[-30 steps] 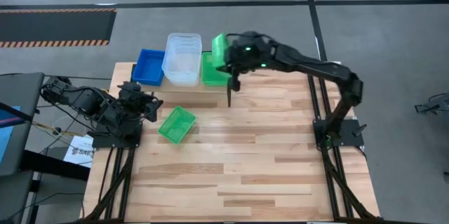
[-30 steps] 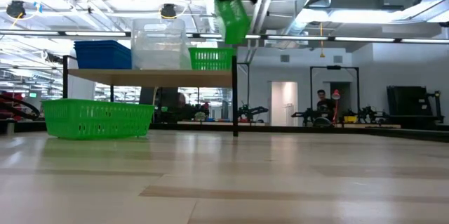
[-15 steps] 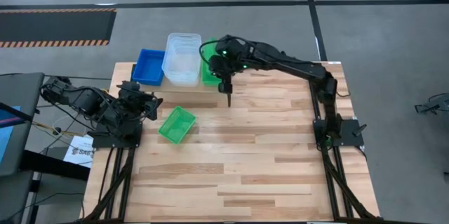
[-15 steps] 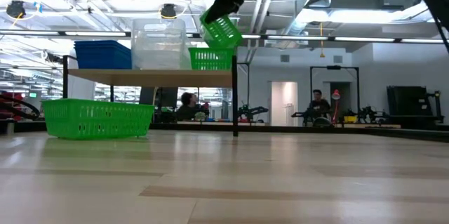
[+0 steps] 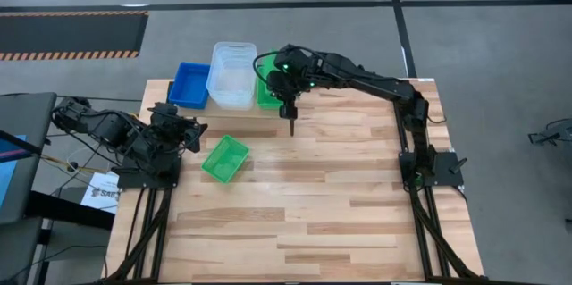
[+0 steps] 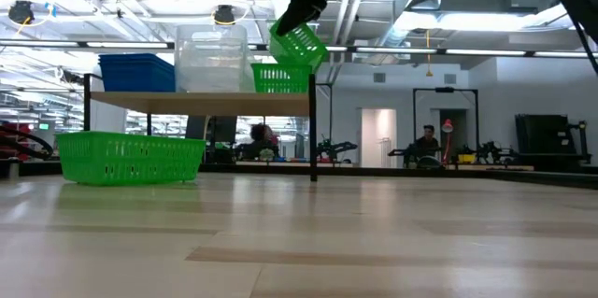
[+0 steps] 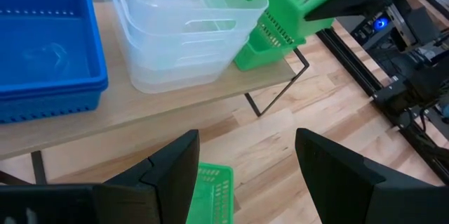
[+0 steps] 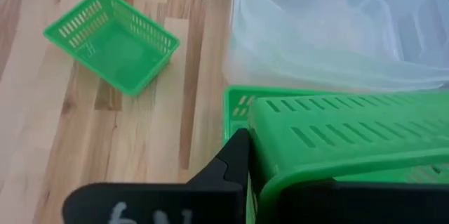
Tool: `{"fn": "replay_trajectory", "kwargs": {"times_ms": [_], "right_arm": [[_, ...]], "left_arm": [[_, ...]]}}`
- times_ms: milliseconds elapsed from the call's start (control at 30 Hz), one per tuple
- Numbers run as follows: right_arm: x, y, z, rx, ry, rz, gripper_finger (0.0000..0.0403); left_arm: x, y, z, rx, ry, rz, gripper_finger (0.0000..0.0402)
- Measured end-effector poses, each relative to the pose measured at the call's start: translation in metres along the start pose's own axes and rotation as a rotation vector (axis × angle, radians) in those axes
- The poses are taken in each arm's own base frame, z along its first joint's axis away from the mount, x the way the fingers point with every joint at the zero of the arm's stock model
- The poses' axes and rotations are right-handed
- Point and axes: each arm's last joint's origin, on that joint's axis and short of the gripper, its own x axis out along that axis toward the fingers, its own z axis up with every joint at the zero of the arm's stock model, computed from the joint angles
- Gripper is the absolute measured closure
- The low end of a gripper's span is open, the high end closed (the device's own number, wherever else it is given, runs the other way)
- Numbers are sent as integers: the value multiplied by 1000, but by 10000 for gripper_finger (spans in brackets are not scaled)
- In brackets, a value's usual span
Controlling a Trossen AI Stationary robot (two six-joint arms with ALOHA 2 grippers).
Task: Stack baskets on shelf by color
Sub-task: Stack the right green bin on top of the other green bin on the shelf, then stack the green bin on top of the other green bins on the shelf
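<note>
The held green basket (image 6: 299, 44) has edged lower over the shelved green basket (image 6: 280, 78); right gripper (image 5: 284, 88) clamps it.

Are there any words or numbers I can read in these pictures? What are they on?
"SA": start of a cut-off word on the white paper sheet by the left arm's base; the rest is hidden.
White scribbles on the right gripper's dark finger: too blurred to read.
Nothing written on the baskets or shelf.
</note>
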Motion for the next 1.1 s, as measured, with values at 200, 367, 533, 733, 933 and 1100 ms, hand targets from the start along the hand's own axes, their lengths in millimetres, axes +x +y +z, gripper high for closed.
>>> {"fn": "replay_trajectory", "kwargs": {"times_ms": [200,367,533,733,933,1100], "right_arm": [[0,0,0,-15,4,0,347],[2,-1,-1,-39,23,-37,322],[9,-2,-4,-45,47,-38,297],[4,-4,-1,-39,21,-60,271],[-19,7,19,-39,-89,8,257],[-17,42,34,-99,-146,91,255]], "left_arm": [[0,0,0,2,0,0,178],[0,0,0,3,0,0,178],[0,0,0,3,0,0,178],[0,0,0,3,1,0,178],[0,0,-1,32,29,-4,178],[0,0,-2,67,82,-13,178]]}}
